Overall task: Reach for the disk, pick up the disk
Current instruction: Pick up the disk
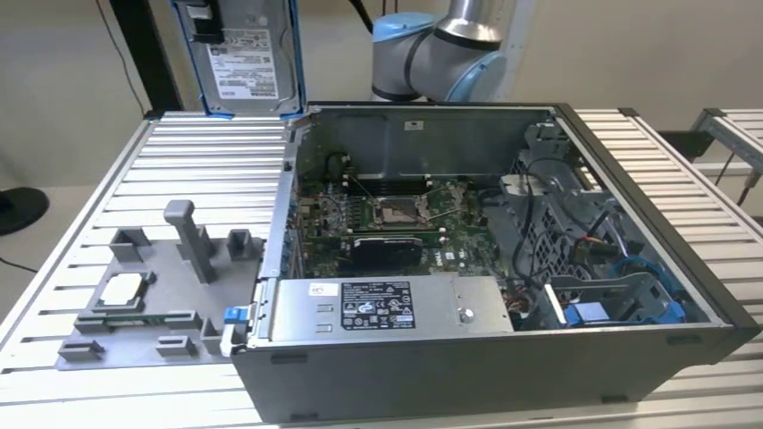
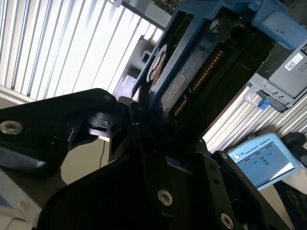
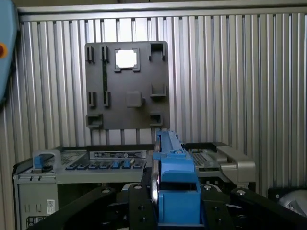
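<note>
Pincer [image 3: 176, 207] clamping tight around the disk [image 3: 173, 165], holding it upright, hanging above the ribbed table [image 3: 230, 72] and open computer case [image 1: 477, 380]

Exterior view looks down on case [image 1: 477, 375], fixture plate [image 1: 161, 290] at nine o'clock; overhead first wrist view shares both.

In the exterior view your disk [image 1: 250, 63] and the arm [image 1: 444, 49] both run off the top edge. In the first wrist view you see the disk edge-on, its label face turned away, its near end hidden between the fingers of the gripper [image 3: 175, 203], which the bottom edge cuts off.
</note>
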Controlling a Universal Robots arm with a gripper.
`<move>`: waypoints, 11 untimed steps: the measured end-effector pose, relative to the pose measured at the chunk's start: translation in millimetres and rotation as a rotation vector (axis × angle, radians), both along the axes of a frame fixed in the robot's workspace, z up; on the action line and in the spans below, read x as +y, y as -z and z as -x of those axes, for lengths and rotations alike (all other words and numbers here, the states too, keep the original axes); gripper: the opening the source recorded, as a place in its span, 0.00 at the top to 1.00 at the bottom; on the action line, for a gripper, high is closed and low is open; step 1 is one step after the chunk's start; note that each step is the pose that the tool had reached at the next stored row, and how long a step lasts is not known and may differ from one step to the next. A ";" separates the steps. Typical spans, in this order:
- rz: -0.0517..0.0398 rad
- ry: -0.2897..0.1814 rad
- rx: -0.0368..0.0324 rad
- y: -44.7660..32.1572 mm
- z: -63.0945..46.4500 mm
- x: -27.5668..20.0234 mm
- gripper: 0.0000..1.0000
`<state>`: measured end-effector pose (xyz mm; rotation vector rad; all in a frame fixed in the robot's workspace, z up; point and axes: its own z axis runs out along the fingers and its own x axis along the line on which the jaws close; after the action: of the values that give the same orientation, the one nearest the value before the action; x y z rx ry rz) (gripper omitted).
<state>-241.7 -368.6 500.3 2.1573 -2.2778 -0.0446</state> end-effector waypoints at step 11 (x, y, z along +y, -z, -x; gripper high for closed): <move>-0.0001 0.000 0.0009 0.0 -40.9 0.0 1.00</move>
<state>-200.7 -368.5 500.3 2.1570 -2.2773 -0.0456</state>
